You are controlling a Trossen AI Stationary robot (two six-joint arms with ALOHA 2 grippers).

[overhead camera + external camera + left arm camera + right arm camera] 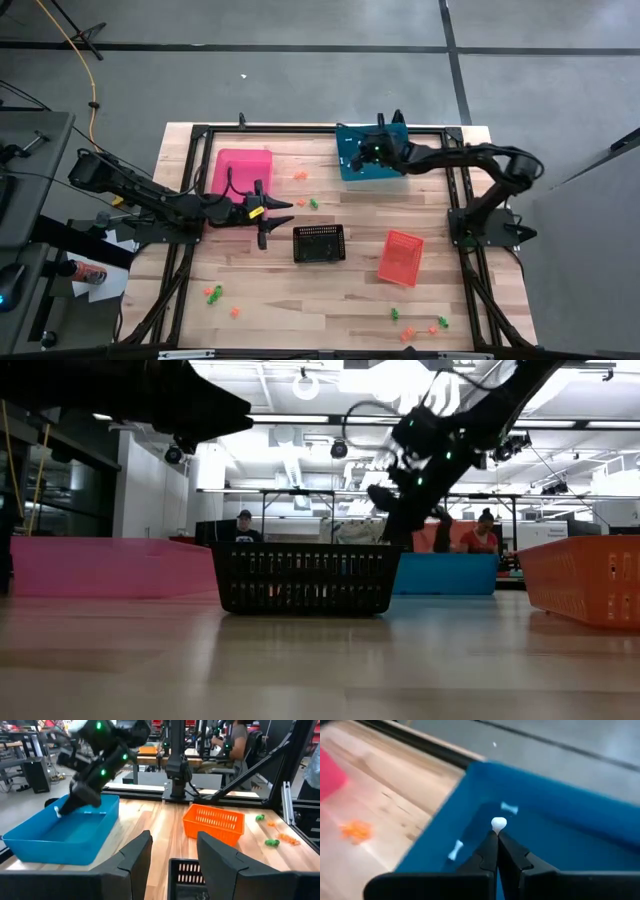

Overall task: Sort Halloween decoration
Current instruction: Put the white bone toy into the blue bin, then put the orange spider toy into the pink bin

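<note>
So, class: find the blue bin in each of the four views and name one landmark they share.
High view: blue bin at the table's far edge, partly under the right gripper.
Low view: behind the black basket, right of centre.
Left wrist view: at left.
Right wrist view: fills the picture's right.
Shared landmark: the right gripper, shut on a white trinket over the bin.

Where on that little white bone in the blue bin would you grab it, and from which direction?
Best guess: grip the loose white bone across its thin middle, coming straight down from above. It lies flat on the floor of the blue bin, whose walls block the sides, and its knobby ends would stop it sliding out. The right gripper is shut on another white trinket near one end.
</note>
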